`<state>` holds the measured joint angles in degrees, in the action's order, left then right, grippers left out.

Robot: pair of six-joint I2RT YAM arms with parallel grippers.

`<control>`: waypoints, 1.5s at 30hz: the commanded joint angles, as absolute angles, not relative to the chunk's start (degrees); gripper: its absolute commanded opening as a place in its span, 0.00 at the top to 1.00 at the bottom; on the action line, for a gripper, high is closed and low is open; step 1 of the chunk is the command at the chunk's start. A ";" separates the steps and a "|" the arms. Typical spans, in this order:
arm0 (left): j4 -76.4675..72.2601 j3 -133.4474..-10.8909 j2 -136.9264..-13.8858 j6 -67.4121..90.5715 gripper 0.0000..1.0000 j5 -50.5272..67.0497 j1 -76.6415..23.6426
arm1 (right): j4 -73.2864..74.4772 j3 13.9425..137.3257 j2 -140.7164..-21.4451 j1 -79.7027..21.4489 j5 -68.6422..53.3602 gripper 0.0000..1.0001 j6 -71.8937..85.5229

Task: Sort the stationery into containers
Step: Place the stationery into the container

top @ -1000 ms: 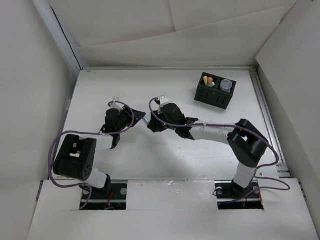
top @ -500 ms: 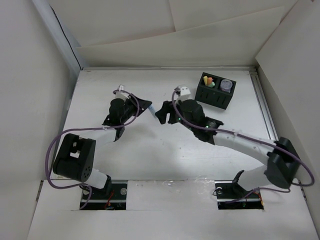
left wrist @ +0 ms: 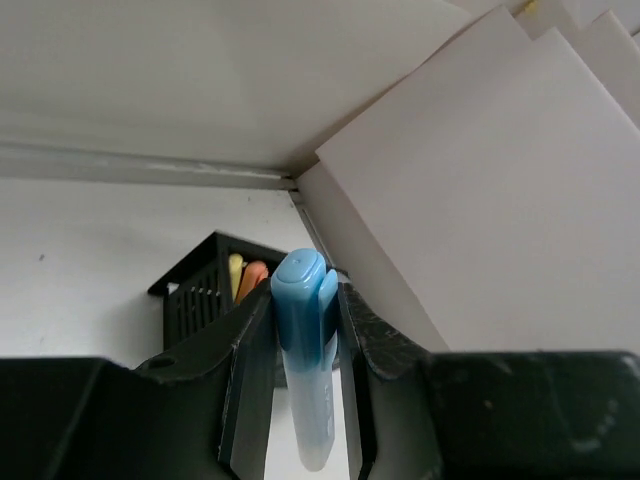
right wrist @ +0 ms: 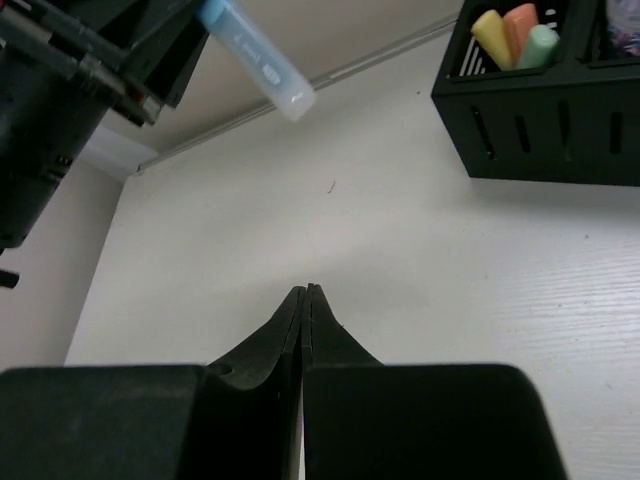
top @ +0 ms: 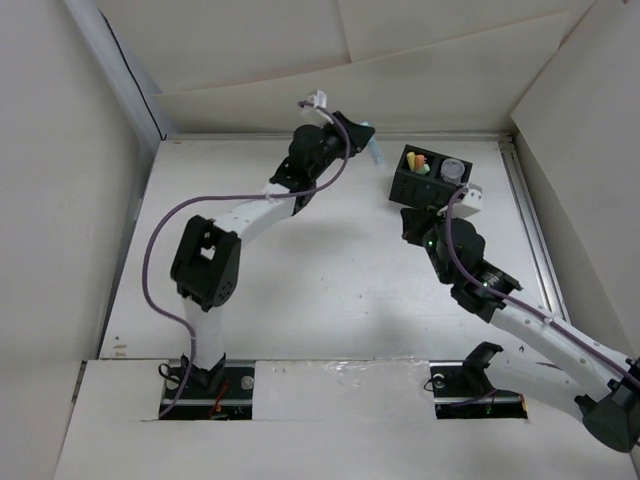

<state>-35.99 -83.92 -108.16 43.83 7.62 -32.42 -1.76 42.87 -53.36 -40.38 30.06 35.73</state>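
Observation:
A light blue marker (left wrist: 305,360) sits between the fingers of my left gripper (top: 366,142), which is shut on it and holds it in the air just left of the black two-compartment box (top: 432,190) at the back right. The marker (right wrist: 256,52) hangs blunt end down in the right wrist view. In the box's left compartment stand a yellow marker (right wrist: 487,30), an orange one (right wrist: 520,20) and a mint green one (right wrist: 541,45). A clear round container stands in its right compartment. My right gripper (right wrist: 305,290) is shut and empty, in front of the box.
White walls rise behind the table (top: 300,290) and to both sides, and the back wall (left wrist: 200,80) is close to the left gripper. A metal rail (top: 535,250) runs along the right edge.
The left arm has swung from the table's middle to the back right, carrying the light blue marker toward the box. The right arm has pulled back to the right and its jaws have closed on nothing.

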 commanded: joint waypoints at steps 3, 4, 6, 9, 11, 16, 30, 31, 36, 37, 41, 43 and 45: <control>-26.47 -107.10 -119.18 36.21 0.99 1.76 -36.56 | -1.49 40.52 -48.87 -37.18 32.08 1.00 37.27; -25.50 -110.27 -123.18 35.60 0.99 1.24 -36.56 | -0.89 40.52 -48.00 -36.66 31.21 1.00 37.27; -23.04 -118.69 -126.72 34.54 0.97 0.62 -38.14 | -0.88 39.90 -47.21 -35.86 31.20 0.90 37.79; -23.03 -125.22 -131.91 33.05 0.95 -0.70 -38.76 | -0.35 38.59 -44.66 -33.67 31.20 0.79 37.79; -24.07 -126.73 -134.19 32.52 0.93 -2.28 -39.37 | -0.35 38.06 -43.42 -32.09 29.54 0.77 38.41; -28.11 -128.75 -137.28 31.90 0.92 -3.60 -39.37 | -0.35 36.91 -41.22 -29.97 26.99 0.77 38.94; -29.27 -136.49 -145.72 29.01 0.90 -5.36 -40.43 | -1.41 36.39 -40.69 -27.77 21.97 0.77 38.94; -29.79 -136.49 -146.42 29.00 0.90 -5.36 -40.43 | -2.02 36.39 -40.69 -27.77 21.97 0.77 38.94; -30.32 -135.01 -146.43 29.00 0.88 -5.36 -40.43 | -2.02 36.39 -40.69 -27.77 21.36 0.77 38.41; -30.32 -134.39 -146.43 29.00 0.88 -5.36 -40.43 | -2.02 36.39 -40.69 -27.77 21.36 0.77 38.41; -30.32 -133.86 -146.43 28.48 0.88 -5.88 -40.43 | -2.54 35.86 -40.69 -27.77 20.84 0.77 38.41; -30.32 -133.86 -146.43 28.48 0.88 -5.89 -40.43 | -2.55 35.86 -40.69 -27.77 20.83 0.77 38.41; -31.02 -132.46 -145.90 27.95 0.87 -5.37 -40.43 | -2.55 35.86 -40.69 -27.77 20.83 0.77 38.41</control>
